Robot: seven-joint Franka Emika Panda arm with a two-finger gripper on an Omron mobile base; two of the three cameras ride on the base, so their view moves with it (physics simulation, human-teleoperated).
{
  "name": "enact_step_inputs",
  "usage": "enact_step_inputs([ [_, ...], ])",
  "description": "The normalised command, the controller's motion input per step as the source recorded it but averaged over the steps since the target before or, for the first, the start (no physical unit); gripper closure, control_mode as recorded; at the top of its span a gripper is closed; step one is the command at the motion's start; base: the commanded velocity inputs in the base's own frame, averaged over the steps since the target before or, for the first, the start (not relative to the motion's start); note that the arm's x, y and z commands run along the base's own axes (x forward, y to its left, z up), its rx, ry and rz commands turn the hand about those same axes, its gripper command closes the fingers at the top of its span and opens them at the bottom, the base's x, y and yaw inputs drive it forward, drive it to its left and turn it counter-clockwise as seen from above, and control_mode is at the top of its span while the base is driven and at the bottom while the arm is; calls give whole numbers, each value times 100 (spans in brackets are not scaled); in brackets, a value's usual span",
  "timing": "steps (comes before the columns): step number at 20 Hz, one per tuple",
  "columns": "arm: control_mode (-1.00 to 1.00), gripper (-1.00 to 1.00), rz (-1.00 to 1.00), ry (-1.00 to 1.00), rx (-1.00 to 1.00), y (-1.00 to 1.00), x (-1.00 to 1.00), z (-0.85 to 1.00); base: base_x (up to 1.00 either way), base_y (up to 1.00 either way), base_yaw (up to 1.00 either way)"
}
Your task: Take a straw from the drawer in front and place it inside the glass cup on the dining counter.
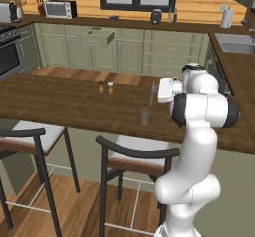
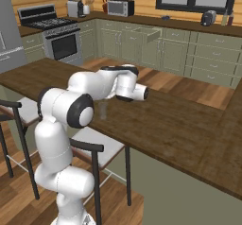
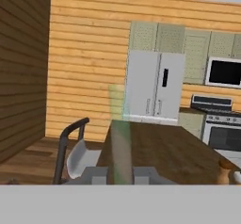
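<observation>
The straw (image 1: 153,94) stands near upright over the dining counter (image 1: 60,104), its top end by the gripper (image 1: 155,87) and its lower end reaching down toward the glass cup (image 1: 145,116). In the left base view the pale stick runs from the hand's tip slightly down and to the left, ending just above the tumbler's rim, so the cup lies almost straight below the tool, a touch to the left. In the hand view the straw (image 3: 120,138) shows as a blurred pale-green streak rising between the fingertips (image 3: 98,175), which are pressed nearly together around it: the jaws look clamped on the stick. The hand is turned sideways, pointing along the counter toward the far fridge (image 3: 150,86). From the right base view the cup (image 2: 103,109) sits just behind the arm's forearm. The coming move looks like a short shift to the left, to bring the straw over the cup: the long axis is already close to vertical, but the tip is not inside the rim yet. Back across the kitchen, the drawer (image 1: 98,36) hangs open.
</observation>
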Motion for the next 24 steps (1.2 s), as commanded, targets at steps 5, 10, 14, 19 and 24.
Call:
enact_step_inputs([
  [5,-100,100,0,11,0,14,-1,-3,0,0,0],
  [10,-100,100,0,5,0,16,0,-7,0,0,0],
  [14,-100,100,0,1,0,11,0,-4,0,0,0],
  [19,-100,100,0,0,0,12,0,-1,0,0,0],
  [24,-100,100,0,0,0,7,1,-1,0,0,0],
])
